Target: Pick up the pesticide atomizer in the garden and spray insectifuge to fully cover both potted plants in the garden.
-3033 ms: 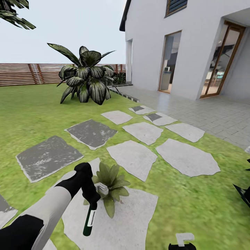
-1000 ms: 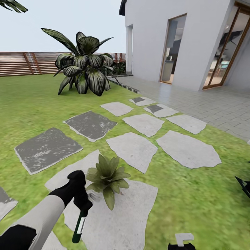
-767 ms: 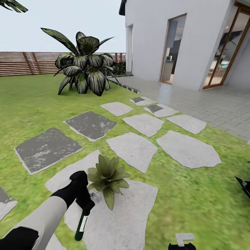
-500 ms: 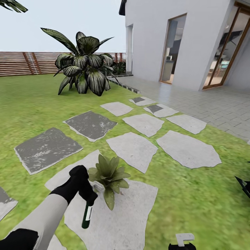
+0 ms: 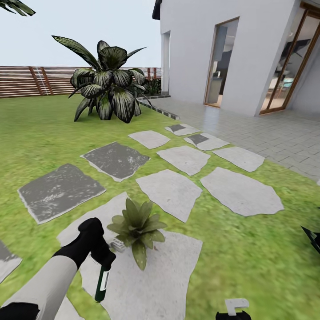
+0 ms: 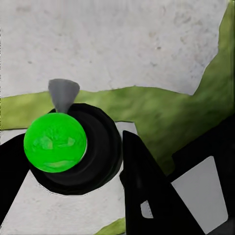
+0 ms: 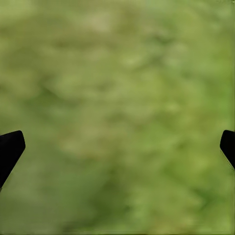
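Left gripper (image 5: 103, 258) clamped on pesticide atomizer (image 5: 102, 283), bottle hanging base-down over pale stepping stone (image 5: 151, 284), just beside potted plant (image 5: 136, 226); right gripper (image 7: 117, 147) fingers spread wide above blurred lawn (image 5: 249, 262)

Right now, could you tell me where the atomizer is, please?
In the head view the atomizer hangs at lower left, held in the left gripper over a pale stepping stone, just left of the small potted plant.

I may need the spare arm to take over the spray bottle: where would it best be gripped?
Judging by its pose, grip the pesticide atomizer on its slim labelled body, coming from the robot's right. The left tool already clamps the top, and the body hangs free below it.
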Available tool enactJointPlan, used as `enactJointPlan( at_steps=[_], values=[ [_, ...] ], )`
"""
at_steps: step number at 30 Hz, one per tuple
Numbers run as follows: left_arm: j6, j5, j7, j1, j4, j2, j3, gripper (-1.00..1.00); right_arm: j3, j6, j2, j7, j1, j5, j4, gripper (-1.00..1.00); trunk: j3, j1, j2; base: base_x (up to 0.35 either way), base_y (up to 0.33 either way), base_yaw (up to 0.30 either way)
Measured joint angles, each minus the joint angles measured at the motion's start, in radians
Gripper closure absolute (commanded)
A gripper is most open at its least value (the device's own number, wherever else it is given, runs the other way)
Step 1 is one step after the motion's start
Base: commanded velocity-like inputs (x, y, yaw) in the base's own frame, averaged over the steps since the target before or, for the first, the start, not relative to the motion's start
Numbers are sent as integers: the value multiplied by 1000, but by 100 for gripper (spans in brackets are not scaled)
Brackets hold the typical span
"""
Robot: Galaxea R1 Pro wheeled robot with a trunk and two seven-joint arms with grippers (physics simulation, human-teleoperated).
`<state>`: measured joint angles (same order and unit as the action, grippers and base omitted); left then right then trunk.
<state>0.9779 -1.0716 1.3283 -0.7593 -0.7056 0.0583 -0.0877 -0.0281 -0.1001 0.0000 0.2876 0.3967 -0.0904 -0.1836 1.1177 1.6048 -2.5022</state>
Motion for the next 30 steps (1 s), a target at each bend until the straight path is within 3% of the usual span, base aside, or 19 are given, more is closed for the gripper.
enactJointPlan(
  at_steps=[11, 14, 16, 18, 20, 21, 23, 30],
  values=[
    [0, 2, 2, 0, -2, -8, -1, 100, 0, 0, 0, 0, 0, 0, 0, -100, 0, 0, 0, 131, 0, 0],
    [0, 2, 3, 1, -2, -25, -1, 100, 0, 0, 0, 0, 0, 0, 0, -100, 0, 0, 0, 3, 0, 0],
    [3, 2, 2, 2, -2, -55, -4, 100, 0, 0, 1, -1, 0, 0, 0, -100, 0, 0, 0, 0, 0, 0],
    [1, -4, 1, 2, -2, -66, -6, 100, 0, 0, 1, 0, 0, 0, 0, -100, 0, 0, 0, 0, 0, -44],
    [0, -8, -1, 2, -1, -62, -6, 100, 0, 0, 1, 1, 0, 0, 0, -100, 0, 0, 0, 0, 0, -204],
    [-5, -17, -2, 2, 0, -27, -3, 100, 0, 0, 2, 2, 0, 2, 0, -100, 0, 0, 0, 0, 0, -206],
    [-3, -14, -3, 2, 0, -2, -3, 100, 0, 0, 3, 2, 0, 2, 0, -100, 0, 0, 0, 0, 0, -86],
    [0, -11, -6, 2, -1, 4, -2, 100, 0, 0, 4, 3, 0, 3, -2, -100, 16, 2, -1, 0, 0, -13]
  ],
)
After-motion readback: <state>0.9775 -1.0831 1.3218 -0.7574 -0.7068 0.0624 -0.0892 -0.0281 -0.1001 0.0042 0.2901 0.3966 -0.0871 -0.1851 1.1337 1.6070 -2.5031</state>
